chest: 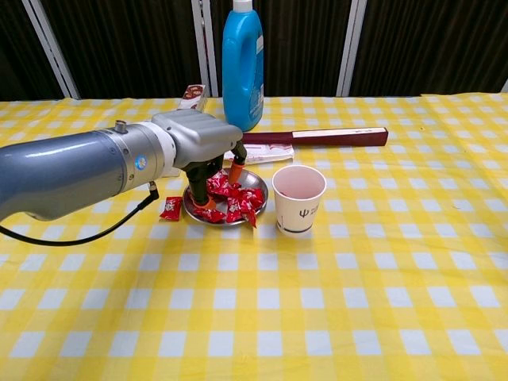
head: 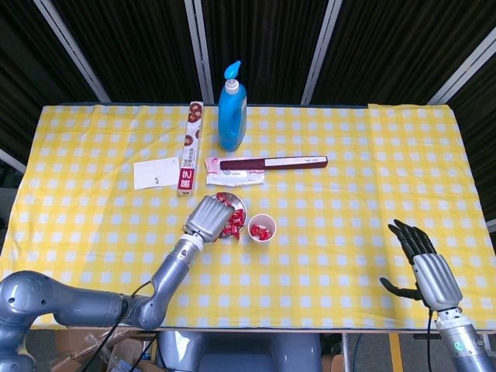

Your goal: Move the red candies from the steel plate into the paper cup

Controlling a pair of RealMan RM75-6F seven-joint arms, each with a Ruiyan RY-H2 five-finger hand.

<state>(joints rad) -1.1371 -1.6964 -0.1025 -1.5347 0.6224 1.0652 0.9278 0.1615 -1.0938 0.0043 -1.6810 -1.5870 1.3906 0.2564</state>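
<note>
While the left hand (chest: 198, 147) stands over the steel plate (chest: 255, 178), we note its orange-tipped fingers (chest: 236, 168) pointing down among the red candies (chest: 230, 196); whether any candy is pinched between them we cannot tell, as the palm and the heap hide the tips. From the head view the same hand (head: 208, 217) covers the left part of the plate (head: 239, 201), and candies (head: 235, 222) show at its right edge. We record the paper cup (chest: 298, 199) upright just to the right of the plate, near it but apart; the head view shows red candies lying inside the cup (head: 261, 228). One stray candy (chest: 171, 209) lies on the cloth just left of the plate, outside it. The right hand (head: 424, 263) is seen in the head view only, well apart from the plate at the near right corner of the table; its fingers are spread and it has hold of nothing.

Behind the plate we find a blue bottle (chest: 243, 62) with a pump top, upright; a long dark red box (chest: 317, 136) lying crosswise, with a flat pink-and-white packet (head: 234, 172) under its left end; a narrow red-and-white carton (head: 190, 146) lying lengthwise left of the bottle; and a white card (head: 156, 172) further left. All rest on a yellow checked tablecloth (chest: 333, 302).
</note>
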